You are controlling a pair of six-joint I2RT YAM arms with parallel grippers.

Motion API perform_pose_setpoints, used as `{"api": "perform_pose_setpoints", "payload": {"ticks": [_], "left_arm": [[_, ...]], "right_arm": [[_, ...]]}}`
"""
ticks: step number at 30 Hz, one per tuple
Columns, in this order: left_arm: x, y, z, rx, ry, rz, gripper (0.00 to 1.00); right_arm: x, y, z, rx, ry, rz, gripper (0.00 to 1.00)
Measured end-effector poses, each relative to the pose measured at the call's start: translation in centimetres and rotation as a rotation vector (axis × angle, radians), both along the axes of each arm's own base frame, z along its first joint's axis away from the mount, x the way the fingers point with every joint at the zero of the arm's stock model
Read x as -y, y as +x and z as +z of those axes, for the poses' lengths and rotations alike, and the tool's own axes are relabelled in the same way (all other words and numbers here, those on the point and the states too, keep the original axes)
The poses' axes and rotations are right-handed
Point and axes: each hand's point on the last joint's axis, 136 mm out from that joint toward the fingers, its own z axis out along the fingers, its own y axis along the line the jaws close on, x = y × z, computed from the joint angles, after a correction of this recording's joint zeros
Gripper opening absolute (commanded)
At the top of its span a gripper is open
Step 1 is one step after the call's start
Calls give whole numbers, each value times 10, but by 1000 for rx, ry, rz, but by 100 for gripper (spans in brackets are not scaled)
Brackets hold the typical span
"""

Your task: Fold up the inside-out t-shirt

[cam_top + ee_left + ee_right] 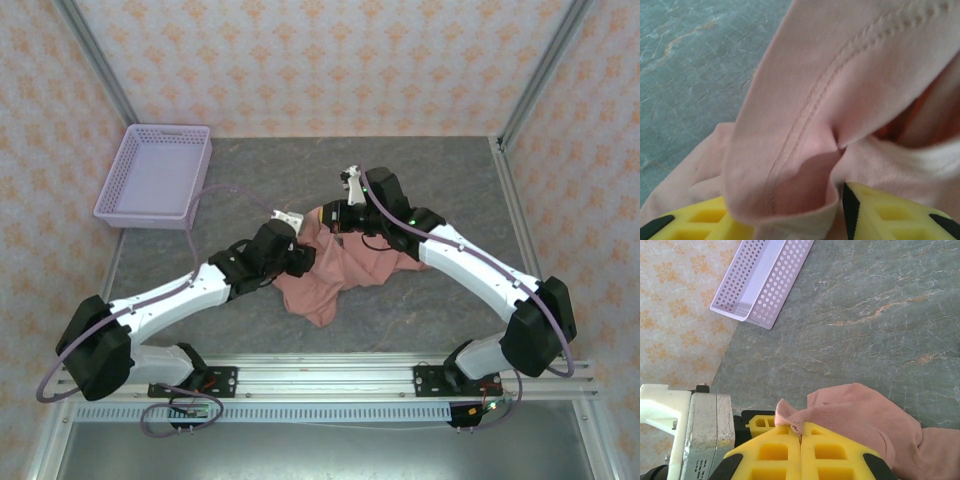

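The salmon-pink inside-out t-shirt [345, 268] lies crumpled at the middle of the grey table. My right gripper [801, 432] is shut, with a small pinch of the shirt's ribbed edge [790, 416] caught between its yellow fingertips at the shirt's far edge [335, 222]. At the shirt's left side is my left gripper [305, 258]. Its yellow fingers [890, 215] stand apart in the left wrist view, and a stitched fold of the shirt [805, 140] hangs in the gap between them [785, 210]. A bit of orange print [905, 120] peeks out from inside the fold.
A lilac perforated basket [155, 175] stands at the table's far left, also seen in the right wrist view [765, 280]. Patterned walls and metal posts close in the table. Bare grey tabletop [440, 180] lies beyond and right of the shirt.
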Motion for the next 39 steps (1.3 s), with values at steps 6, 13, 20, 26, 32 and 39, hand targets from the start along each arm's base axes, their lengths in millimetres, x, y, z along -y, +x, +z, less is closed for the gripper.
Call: {"api": "perform_pose_setpoints", "payload": {"ticks": [6, 13, 20, 26, 32, 39], "left_arm": [[5, 4, 1, 12, 0, -20, 8], [2, -15, 44, 90, -143, -100, 1], [4, -42, 72, 161, -305, -223, 0], [14, -52, 72, 150, -337, -311, 0], [11, -48, 74, 162, -330, -295, 0], [-40, 2, 90, 152, -322, 33, 0]], "right_arm": [[2, 2, 0, 1, -3, -8, 0], [22, 16, -8, 26, -94, -115, 0], [41, 31, 0, 65, -180, -175, 0], [45, 39, 3, 52, -238, -122, 5], [44, 46, -13, 15, -352, -47, 30], [50, 31, -7, 19, -310, -3, 48]]}}
